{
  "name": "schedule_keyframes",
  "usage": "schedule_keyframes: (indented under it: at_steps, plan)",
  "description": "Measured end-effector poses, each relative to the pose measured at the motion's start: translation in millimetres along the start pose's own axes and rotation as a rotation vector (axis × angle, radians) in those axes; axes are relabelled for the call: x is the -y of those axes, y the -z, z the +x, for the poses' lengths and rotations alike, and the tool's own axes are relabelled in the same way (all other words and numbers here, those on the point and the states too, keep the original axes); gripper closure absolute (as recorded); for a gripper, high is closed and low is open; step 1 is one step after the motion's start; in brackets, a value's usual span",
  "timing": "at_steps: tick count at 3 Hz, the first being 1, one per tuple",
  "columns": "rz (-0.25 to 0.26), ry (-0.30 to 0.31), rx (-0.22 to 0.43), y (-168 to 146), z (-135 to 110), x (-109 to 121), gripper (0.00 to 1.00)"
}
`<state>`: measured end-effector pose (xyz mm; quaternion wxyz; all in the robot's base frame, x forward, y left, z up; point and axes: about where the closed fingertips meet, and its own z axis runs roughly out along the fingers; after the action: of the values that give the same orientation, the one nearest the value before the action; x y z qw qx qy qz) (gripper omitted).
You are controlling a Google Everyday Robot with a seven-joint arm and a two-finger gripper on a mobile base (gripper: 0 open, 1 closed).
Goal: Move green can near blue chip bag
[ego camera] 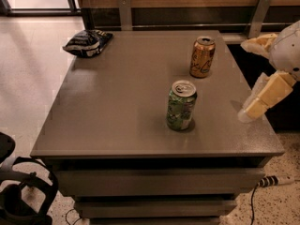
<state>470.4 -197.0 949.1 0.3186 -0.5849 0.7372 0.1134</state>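
While green can (pixel 181 105) stands near desk's (pixel 112 121) front edge, my gripper (pixel 262 97) hovers at right edge, grip indiscernible; blue chip bag (pixel 87 42) at far-left corner.

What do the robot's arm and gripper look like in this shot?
The gripper, at the right edge of the table, has a rounded white body and two pale cream-yellow fingers, blocky and flat-sided with lighter tips. No cables or markings show on it. The rest of the arm is out of frame.

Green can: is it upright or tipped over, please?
Upright: the green can stands with silver top up; the gripper hovers to its right.
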Motion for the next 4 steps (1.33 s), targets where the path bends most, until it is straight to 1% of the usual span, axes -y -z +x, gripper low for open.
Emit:
schedule_keyframes:
  at_steps: [1, 2, 3, 4]
  plan:
    - [-0.035, -0.019, 0.195, -17, -16, -2, 0.00]
    - [-0.063, -0.037, 0.360, -31, -33, -5, 0.00]
    - [-0.071, -0.060, 0.474, -49, -45, -9, 0.00]
    - [-0.054, -0.090, 0.541, -66, -47, -10, 0.00]
